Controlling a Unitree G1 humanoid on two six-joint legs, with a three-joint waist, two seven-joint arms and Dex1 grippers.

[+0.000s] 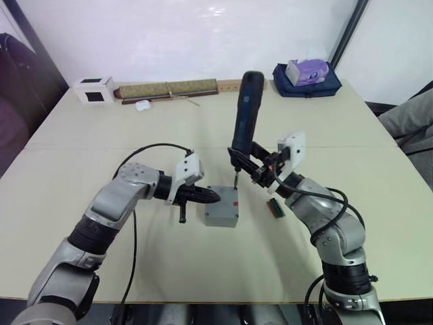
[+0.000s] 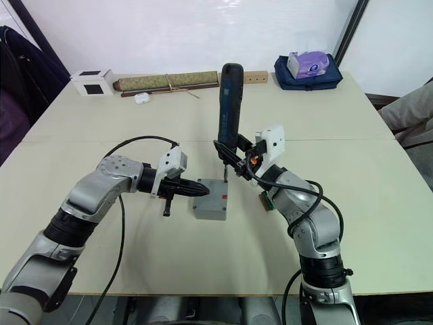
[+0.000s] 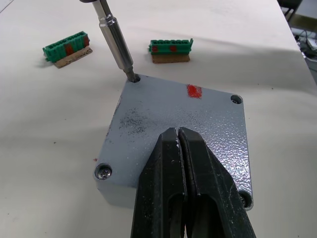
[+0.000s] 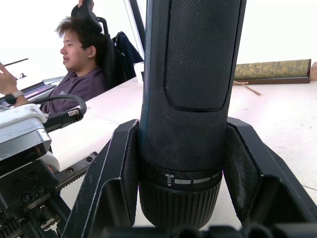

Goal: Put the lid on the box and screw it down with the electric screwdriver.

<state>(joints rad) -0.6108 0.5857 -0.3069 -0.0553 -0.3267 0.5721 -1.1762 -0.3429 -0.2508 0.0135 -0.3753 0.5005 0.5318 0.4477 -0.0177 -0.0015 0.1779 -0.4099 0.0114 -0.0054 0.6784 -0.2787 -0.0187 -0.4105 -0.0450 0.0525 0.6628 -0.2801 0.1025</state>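
While the small square grey metal box [image 1: 222, 210] sits mid-table with its flat grey lid [image 3: 178, 126] already on, bare tabletop [image 1: 101, 128] lies open all round, two green connector strips [image 3: 170, 48] just beyond. Reaching in from its side, the left gripper [image 1: 210, 196] rests pinched together on the lid, a red mark [image 3: 194, 90] ahead. Held upright, the black cylindrical electric screwdriver [image 1: 246, 112] is clamped by the right gripper [image 1: 252, 164], bit in a corner hole. No writing is legible.

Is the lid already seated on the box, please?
On: the lid sits flush on the box, one corner screw in, screwdriver bit at another hole.
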